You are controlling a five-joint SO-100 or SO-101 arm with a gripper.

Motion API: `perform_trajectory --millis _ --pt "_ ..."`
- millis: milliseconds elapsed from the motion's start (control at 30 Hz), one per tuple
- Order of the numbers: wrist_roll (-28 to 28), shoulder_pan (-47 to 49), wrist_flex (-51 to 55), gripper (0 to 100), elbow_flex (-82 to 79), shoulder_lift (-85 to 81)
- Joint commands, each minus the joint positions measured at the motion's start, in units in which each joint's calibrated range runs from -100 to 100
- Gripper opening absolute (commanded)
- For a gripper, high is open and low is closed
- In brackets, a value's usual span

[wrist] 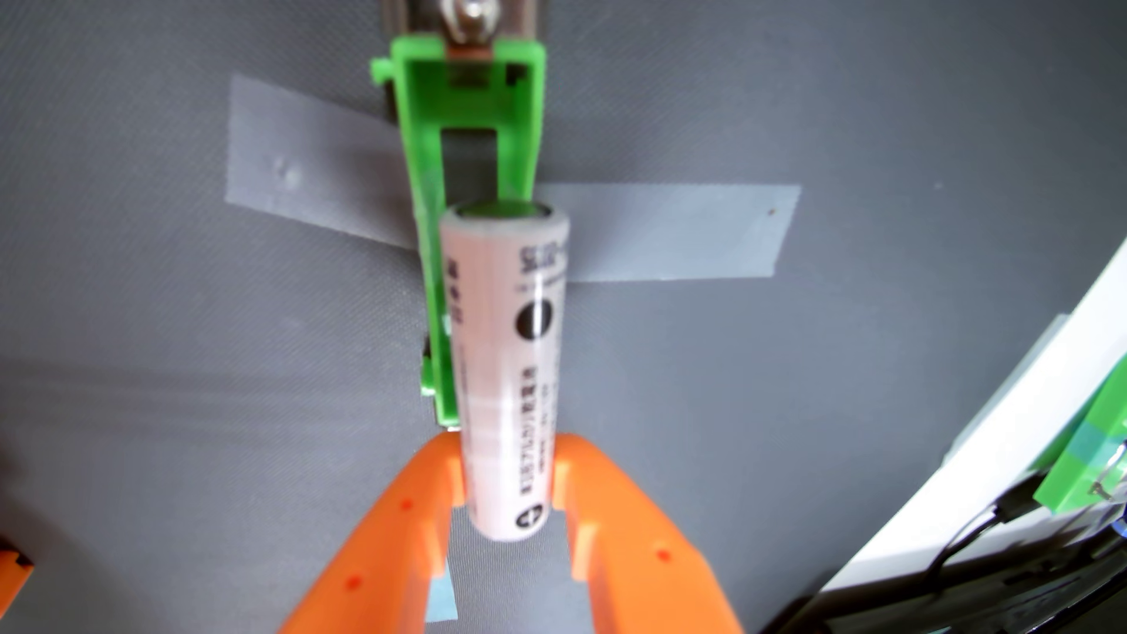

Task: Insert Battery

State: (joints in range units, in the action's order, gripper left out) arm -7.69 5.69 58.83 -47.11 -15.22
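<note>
In the wrist view a white cylindrical battery (pixel 506 372) with dark print is pinched near its lower end between my two orange fingers (pixel 421 487); my gripper (pixel 506 469) is shut on it. The battery points away from me, its flat top end over the middle of a green battery holder (pixel 427 183). That holder is taped to the grey mat, with a metal contact at its far end. The battery covers the holder's near half and sits slightly right of its left wall; whether it touches the holder I cannot tell.
Grey tape strips (pixel 671 231) cross under the holder on the grey mat (pixel 183 366). At the right edge are a white board (pixel 1006 427), a green piece (pixel 1091 463) and black cables (pixel 976 548). An orange part (pixel 12 567) shows at the left edge.
</note>
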Motion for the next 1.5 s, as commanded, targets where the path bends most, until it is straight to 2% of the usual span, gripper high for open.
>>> perform_trajectory --millis 0,267,933,1167,1467 --pt "-0.96 0.21 -0.4 2 0.51 -1.24" --pt "-1.32 4.46 -0.4 2 0.6 -1.24" --pt "-1.37 3.51 -0.4 2 -0.21 -1.24" --pt "-1.32 3.4 -5.65 2 -3.82 -1.24" --pt "-1.32 3.4 -5.82 2 -4.18 -1.24"
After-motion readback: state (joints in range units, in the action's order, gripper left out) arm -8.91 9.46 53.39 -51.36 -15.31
